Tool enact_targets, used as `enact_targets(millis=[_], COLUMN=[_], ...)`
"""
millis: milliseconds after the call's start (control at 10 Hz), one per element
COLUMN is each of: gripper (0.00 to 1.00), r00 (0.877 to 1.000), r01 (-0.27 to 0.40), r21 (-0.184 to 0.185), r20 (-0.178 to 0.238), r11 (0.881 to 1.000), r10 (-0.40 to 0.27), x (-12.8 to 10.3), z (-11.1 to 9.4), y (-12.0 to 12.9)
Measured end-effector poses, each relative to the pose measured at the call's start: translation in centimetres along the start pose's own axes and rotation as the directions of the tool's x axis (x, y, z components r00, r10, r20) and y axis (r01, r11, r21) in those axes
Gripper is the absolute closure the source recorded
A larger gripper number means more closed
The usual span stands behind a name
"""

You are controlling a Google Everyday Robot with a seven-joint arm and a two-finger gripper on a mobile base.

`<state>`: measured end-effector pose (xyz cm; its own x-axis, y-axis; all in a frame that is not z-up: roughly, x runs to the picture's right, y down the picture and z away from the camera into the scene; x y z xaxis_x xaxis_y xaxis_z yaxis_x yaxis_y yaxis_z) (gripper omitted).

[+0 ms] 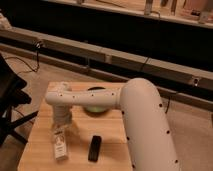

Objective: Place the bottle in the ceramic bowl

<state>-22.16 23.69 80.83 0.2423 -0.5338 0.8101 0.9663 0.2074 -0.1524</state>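
Wooden table (37,150) bears bottle (60,148) at end effector (61,128), ceramic bowl (94,108) partly hidden.

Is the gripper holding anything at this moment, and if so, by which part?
Nothing seems held. The gripper hangs with open jaws low down at the bottle, which rests on the table.

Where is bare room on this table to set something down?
Free: between the black bar and the arm; between the bottle and the left edge of the table. Crowded: the middle, where the gripper hangs at the bottle, near the ceramic bowl.
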Motion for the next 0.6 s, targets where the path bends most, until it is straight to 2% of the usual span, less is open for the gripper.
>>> enact_targets(millis=[200,300,400,600], gripper=[0.22,0.30,0.45,0.64], r00=[1.000,1.000,1.000,1.000], r01=[0.006,0.017,0.022,0.017], r21=[-0.022,-0.034,-0.047,-0.057], r20=[0.009,0.011,0.009,-0.003], r11=[1.000,0.999,0.999,0.998], r10=[-0.006,-0.017,-0.022,-0.017], x=[-0.2,-0.3,-0.3,-0.3], z=[0.9,1.2,1.5,1.5], y=[-0.3,-0.6,-0.7,-0.5])
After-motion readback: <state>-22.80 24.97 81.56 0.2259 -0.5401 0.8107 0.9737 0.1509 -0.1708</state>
